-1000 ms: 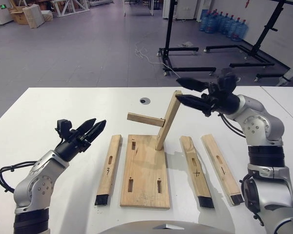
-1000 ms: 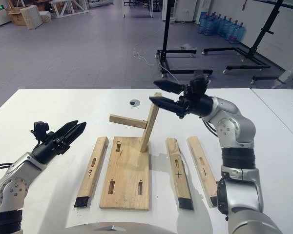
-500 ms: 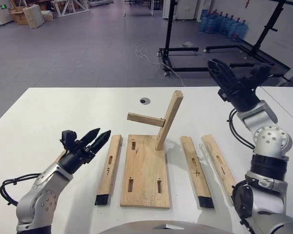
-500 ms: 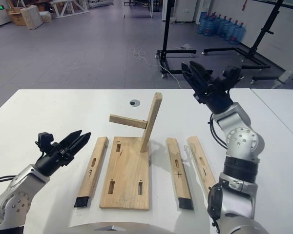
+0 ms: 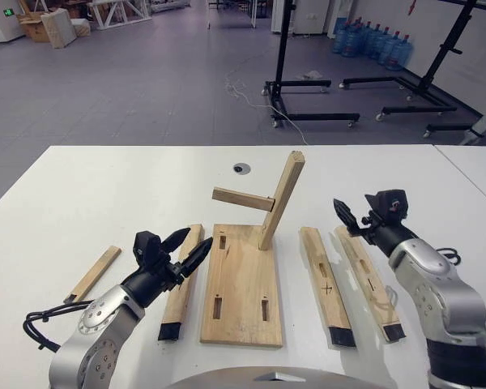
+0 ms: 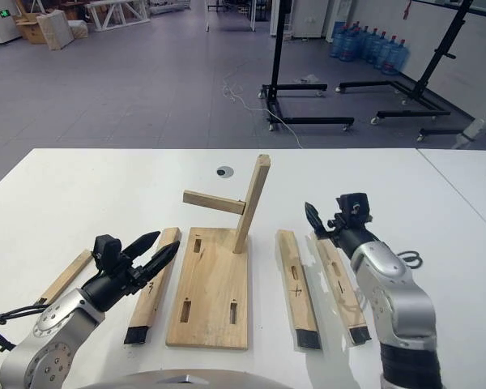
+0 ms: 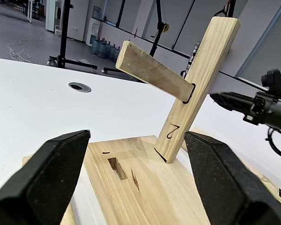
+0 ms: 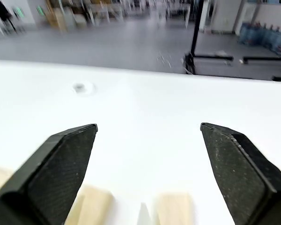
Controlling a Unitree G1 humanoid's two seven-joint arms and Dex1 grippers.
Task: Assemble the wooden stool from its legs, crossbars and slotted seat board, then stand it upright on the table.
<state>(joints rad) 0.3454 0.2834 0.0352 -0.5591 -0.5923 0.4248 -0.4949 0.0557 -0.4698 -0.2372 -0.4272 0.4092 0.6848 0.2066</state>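
Three legs lie flat on the table (image 5: 81, 194): the left leg (image 5: 181, 279) beside the seat board (image 5: 241, 284), the inner right leg (image 5: 326, 284) and the outer right leg (image 5: 368, 279) on its other side. One standing leg (image 7: 196, 89), hand-marked 2 near its foot, leans in the board's far right slot with a crossbar (image 7: 152, 70) jutting leftward. Both grippers are spread and empty, the left gripper (image 5: 199, 237) above the left leg, the right gripper (image 8: 148, 125) over the outer right leg's far end.

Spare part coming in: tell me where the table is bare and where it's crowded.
Bare: the far left corner, beyond the short bar and left of the hole; also the far right corner, beyond the right gripper. Crowded: the near middle, where loose legs flank the seat board.
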